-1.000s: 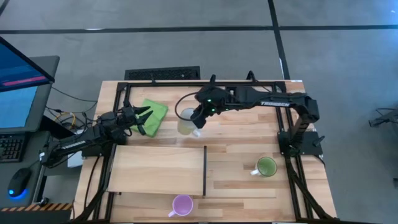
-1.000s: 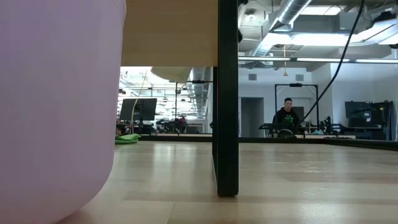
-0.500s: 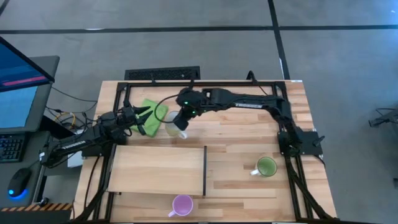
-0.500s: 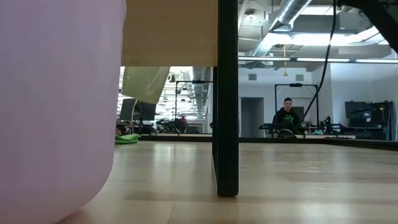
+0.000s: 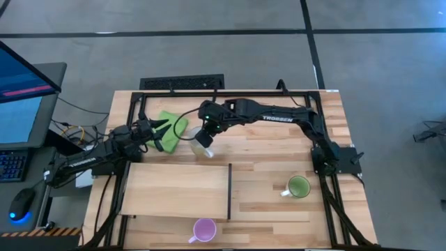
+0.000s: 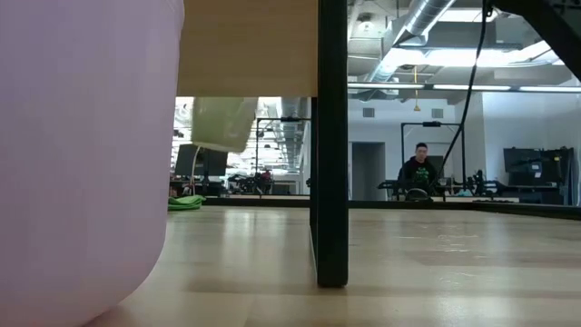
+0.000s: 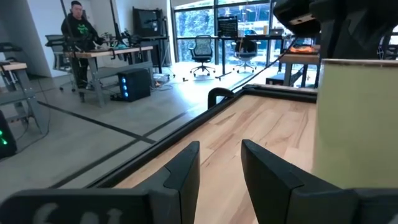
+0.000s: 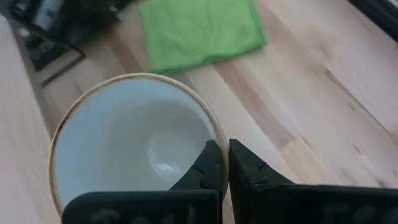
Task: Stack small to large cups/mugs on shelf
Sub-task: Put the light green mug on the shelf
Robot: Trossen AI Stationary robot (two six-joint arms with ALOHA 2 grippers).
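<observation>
My right gripper (image 5: pixel 204 137) is shut on the white mug (image 5: pixel 197 146), held above the table just past the far edge of the pale shelf board (image 5: pixel 174 189). The mug also shows in the low view (image 6: pixel 222 123) and beside my left fingers in the left wrist view (image 7: pixel 357 118). My left gripper (image 5: pixel 162 132) is open and empty at the green cloth (image 5: pixel 173 124). The green mug (image 5: pixel 298 187) stands on the table right of the board. The purple mug (image 5: pixel 204 229) stands by the near edge. My right gripper pinches the white mug's rim (image 8: pixel 217 134), one finger (image 8: pixel 208 165) inside the mug and one (image 8: pixel 245 168) outside its wall. The fingers come from above, slanting down. The mug hangs below them, mouth up and slightly tilted, clear of the table.
The board's dark strip (image 5: pixel 230 192) runs along its right short edge and stands as a dark upright in the low view (image 6: pixel 331 136). The purple mug fills the low view's left (image 6: pixel 82 163). A person sits in the room far behind the table (image 6: pixel 419 168).
My right gripper has carried the white mug toward the table's left edge, closer to the green cloth and my left gripper. The mug has stayed clear of the table and come a little lower.
</observation>
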